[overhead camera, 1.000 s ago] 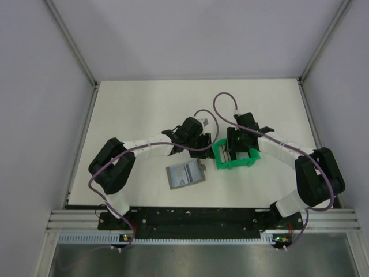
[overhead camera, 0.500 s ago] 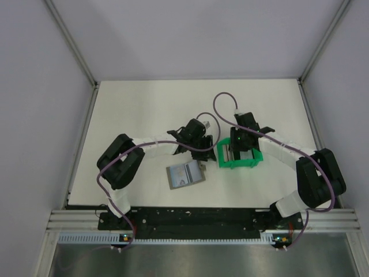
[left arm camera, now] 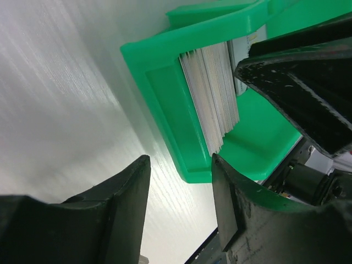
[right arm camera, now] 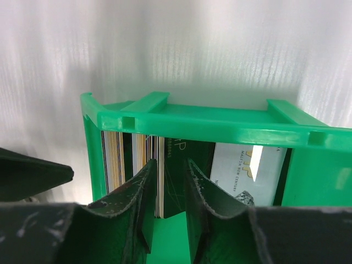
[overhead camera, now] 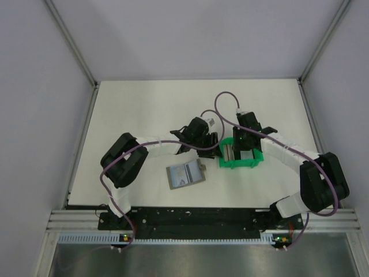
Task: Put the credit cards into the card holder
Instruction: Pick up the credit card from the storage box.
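The credit cards (right arm camera: pixel 159 165) stand on edge as a stack in the bright green tray (right arm camera: pixel 220 124); they also show in the left wrist view (left arm camera: pixel 212 99). My right gripper (right arm camera: pixel 168 184) reaches down into the tray (overhead camera: pixel 239 158). Its jaws stand narrowly apart astride a few cards of the stack, next to a dark card, and the tray floor shows between them. My left gripper (left arm camera: pixel 181 190) is open and empty, low over the table just left of the tray's corner (left arm camera: pixel 165 110). The blue-grey card holder (overhead camera: pixel 185 174) lies flat on the table, apart from both grippers.
A white card with lettering (right arm camera: pixel 245 170) leans in the right part of the tray. The two grippers are close together at the tray (overhead camera: pixel 222 145). Grey walls enclose the white table (overhead camera: pixel 144 109) on three sides.
My left gripper has moved right, up to the green tray's left side. My right gripper has shifted slightly over the tray. The card holder has not moved.
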Robot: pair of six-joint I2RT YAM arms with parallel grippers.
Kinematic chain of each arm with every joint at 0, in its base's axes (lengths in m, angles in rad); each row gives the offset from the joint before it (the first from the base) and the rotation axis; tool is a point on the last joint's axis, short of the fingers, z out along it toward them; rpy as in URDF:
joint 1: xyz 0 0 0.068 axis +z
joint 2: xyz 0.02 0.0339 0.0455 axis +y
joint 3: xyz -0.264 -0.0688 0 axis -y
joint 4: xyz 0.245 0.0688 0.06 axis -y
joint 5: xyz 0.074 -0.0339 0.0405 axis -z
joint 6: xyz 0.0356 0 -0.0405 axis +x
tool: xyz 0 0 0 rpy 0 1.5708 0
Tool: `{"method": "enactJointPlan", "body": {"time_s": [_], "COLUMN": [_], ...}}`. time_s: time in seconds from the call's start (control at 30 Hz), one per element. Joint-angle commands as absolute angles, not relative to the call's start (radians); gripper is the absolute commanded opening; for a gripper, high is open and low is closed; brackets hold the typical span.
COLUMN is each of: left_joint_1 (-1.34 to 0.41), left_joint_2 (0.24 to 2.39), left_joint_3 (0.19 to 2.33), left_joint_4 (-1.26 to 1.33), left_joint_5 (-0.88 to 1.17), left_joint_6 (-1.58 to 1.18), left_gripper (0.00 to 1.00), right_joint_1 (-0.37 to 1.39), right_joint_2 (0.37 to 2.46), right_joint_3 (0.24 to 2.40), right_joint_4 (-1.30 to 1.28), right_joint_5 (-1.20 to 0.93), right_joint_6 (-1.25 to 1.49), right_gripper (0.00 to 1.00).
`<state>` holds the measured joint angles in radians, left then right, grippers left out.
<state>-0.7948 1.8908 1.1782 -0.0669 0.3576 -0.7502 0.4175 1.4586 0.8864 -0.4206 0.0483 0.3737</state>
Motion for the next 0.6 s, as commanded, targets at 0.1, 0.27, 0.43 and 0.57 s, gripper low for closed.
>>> {"method": "enactJointPlan", "body": {"time_s": [0.1,0.27,0.43,0.57], "left_joint_1": [-0.799,-0.799,-0.799,-0.801], "left_joint_2": [1.957,1.967,1.965,1.97], "left_joint_3": [1.203,1.148,1.131,1.132], "left_joint_4": [0.029,0.164,0.186,0.186], "left_joint_5": [0.382,0.417,0.413,0.417], "left_joint_6": [-0.788,-0.853,-0.868,-0.87], "left_gripper": [0.54,0.53,0.38,0.24], "right_joint_1": [0.411,0.408,0.407,0.408], "right_joint_2": [1.39,1.399,1.401,1.401], "right_joint_3": [0.905,0.896,0.879,0.877], "right_joint_4": [-0.425,-0.426,-0.419,-0.417], "right_joint_5": [0.064,0.046,0.04,0.037], "right_joint_6": [0.379,0.388,0.393,0.39], "right_gripper": [0.32,0.34,0.34,0.34]}}
